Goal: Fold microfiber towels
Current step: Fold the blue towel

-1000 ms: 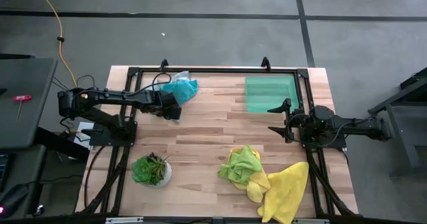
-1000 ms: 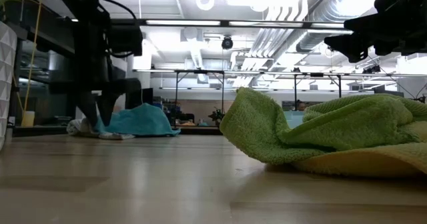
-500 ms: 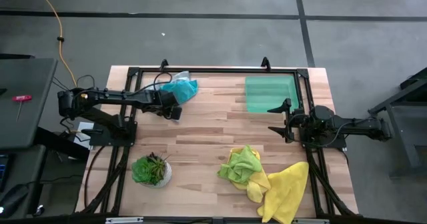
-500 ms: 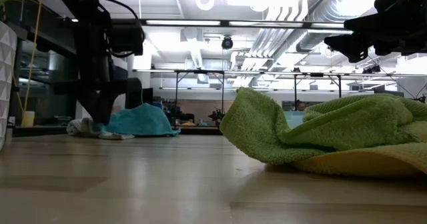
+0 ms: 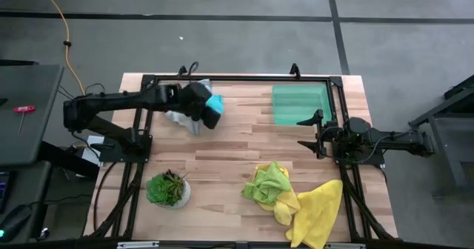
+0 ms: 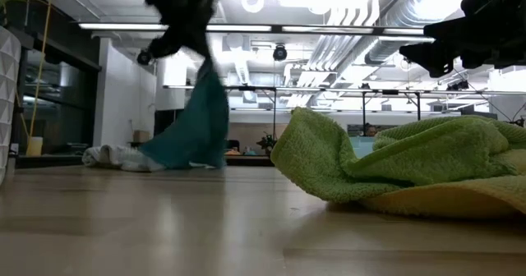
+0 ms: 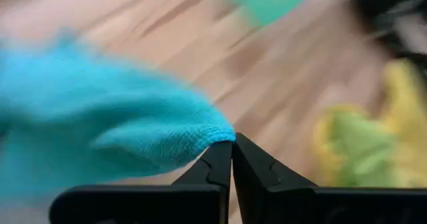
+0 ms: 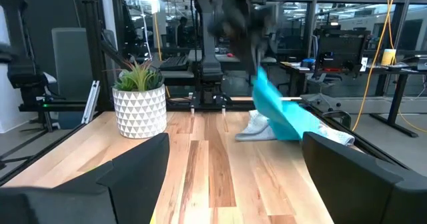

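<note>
**Q:** Holding what, and where, is the left gripper (image 5: 215, 114)?

**A:** It is raised above the far-left part of the table (image 5: 229, 141), fingers (image 7: 217, 167) pressed together on a corner of the teal towel (image 6: 193, 124). In the low view the cloth hangs from the gripper (image 6: 177, 17) in a long drape, its lower end reaching the wood. In the left wrist view the teal fabric (image 7: 100, 124) spreads away from the closed fingertips.

**Q:** What lies beneath it?

**A:** A pale grey-white towel (image 5: 178, 118), crumpled on the table just beside the teal drape; the low view shows it as a low heap (image 6: 115, 157) at the foot of the hanging cloth. Whether the two cloths touch cannot be told.

**Q:** And the other towels?

**A:** The lime green towel (image 5: 268, 182) is bunched at the near-right part of the table, resting partly on the bright yellow towel (image 5: 318, 212), which spreads toward the near-right corner. Both fill the foreground of the low view, green (image 6: 370, 157) above yellow (image 6: 436, 202).

**Q:** Where is the right gripper (image 5: 309, 133)?

**A:** At the table's right edge, well apart from every towel, its fingers (image 8: 120, 171) spread wide and holding nothing.

**Q:** Other items?

**A:** A green tray (image 5: 300, 104) lies flat at the far right, and a potted plant (image 5: 168, 188) stands at the near left.
</note>
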